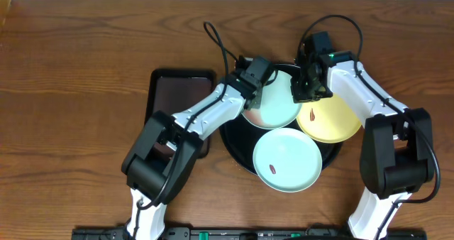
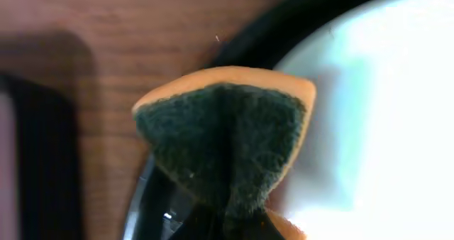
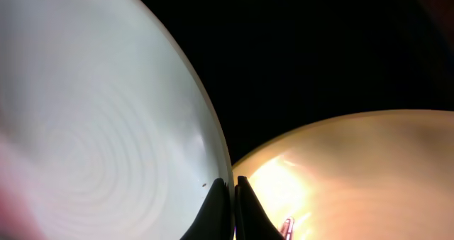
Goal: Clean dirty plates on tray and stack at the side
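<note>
The black round tray point(image 1: 237, 142) holds three plates. The back mint plate point(image 1: 280, 106) has its right rim pinched by my right gripper point(image 1: 310, 92), seen shut on the rim in the right wrist view point(image 3: 233, 196). The yellow plate point(image 1: 333, 121), with a brown smear, lies beside it on the right point(image 3: 355, 176). The front mint plate point(image 1: 291, 158) has a brown smear near its front left. My left gripper point(image 1: 255, 89) is shut on an orange sponge with a dark green scouring face point(image 2: 223, 140), at the back mint plate's left edge point(image 2: 383, 112).
A smaller dark-brown rectangular tray point(image 1: 176, 98) lies left of the round tray, partly under my left arm. The wooden table point(image 1: 85, 91) stretches left and behind. Cables run over the back of the tray.
</note>
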